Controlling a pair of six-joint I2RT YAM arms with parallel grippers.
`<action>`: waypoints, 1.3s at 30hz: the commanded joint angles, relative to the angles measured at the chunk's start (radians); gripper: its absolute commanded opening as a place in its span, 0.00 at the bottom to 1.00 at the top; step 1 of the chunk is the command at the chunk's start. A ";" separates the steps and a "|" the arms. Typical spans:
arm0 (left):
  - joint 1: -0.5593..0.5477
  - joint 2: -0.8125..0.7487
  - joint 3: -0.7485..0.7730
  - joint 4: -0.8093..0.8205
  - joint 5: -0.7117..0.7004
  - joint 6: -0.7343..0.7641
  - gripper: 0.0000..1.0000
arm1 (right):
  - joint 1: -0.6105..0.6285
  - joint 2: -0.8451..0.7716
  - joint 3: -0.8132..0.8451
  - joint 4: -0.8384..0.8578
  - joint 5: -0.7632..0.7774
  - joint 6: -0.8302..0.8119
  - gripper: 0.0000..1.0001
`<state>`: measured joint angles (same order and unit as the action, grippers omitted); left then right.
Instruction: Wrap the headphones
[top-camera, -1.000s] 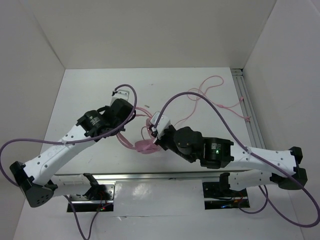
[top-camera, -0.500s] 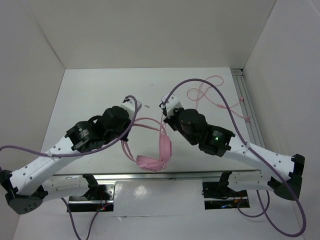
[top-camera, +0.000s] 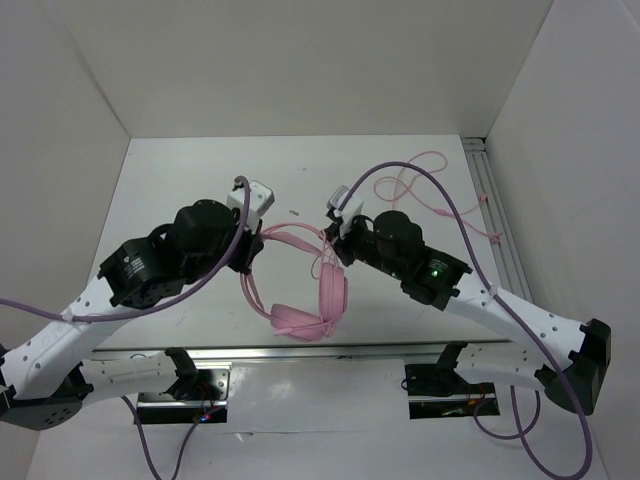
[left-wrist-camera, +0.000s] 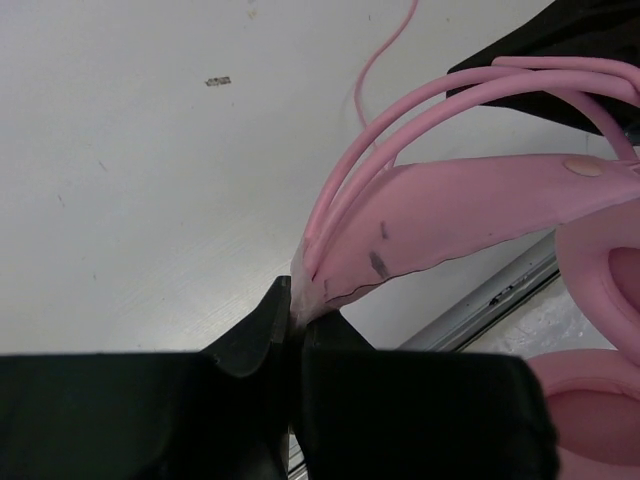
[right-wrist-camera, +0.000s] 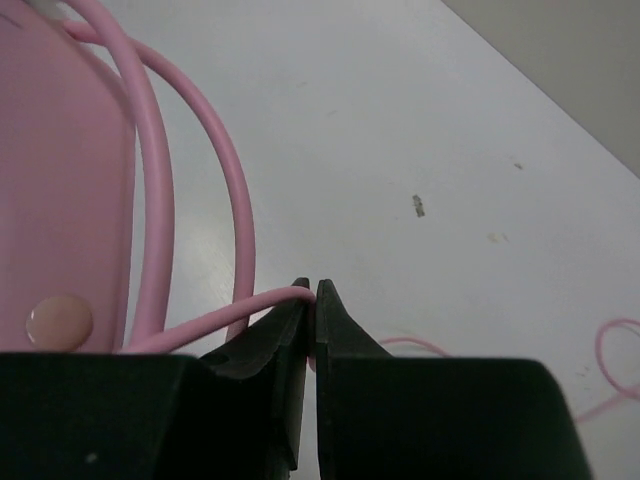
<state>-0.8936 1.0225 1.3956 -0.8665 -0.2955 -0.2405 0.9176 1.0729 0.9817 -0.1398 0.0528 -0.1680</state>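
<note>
The pink headphones (top-camera: 332, 292) hang between my two grippers above the table's near middle, both padded earcups low and close together. My left gripper (top-camera: 256, 248) is shut on one end of the headband (left-wrist-camera: 470, 210), pinching it at the jaw tips (left-wrist-camera: 297, 310). My right gripper (top-camera: 333, 243) is shut on the thin pink cord (right-wrist-camera: 200, 325) right beside the headband's broad pad (right-wrist-camera: 60, 180). The rest of the cord (top-camera: 430, 195) lies in loose loops on the table at the back right.
White walls enclose the table on three sides. A metal rail (top-camera: 497, 235) runs along the right edge and another (top-camera: 300, 352) along the near edge. Purple robot cables (top-camera: 450, 215) arch over both arms.
The left gripper has risen and the right one has come down a little; they have moved to the right, the right one also toward the back. The headphones have come up with the left one and the headband now spans the gap.
</note>
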 joint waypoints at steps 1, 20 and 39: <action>-0.011 -0.044 0.118 0.172 0.064 -0.092 0.00 | -0.046 -0.027 -0.073 0.167 -0.180 0.073 0.14; -0.011 -0.071 0.292 0.242 -0.175 -0.408 0.00 | -0.227 0.373 -0.213 0.945 -0.623 0.462 0.37; 0.165 0.366 0.812 -0.040 -0.528 -0.557 0.00 | -0.109 0.527 -0.406 1.260 -0.696 0.584 0.03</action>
<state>-0.7849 1.3598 2.1509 -0.9752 -0.7429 -0.7284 0.7647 1.6711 0.6235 0.9951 -0.6205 0.4080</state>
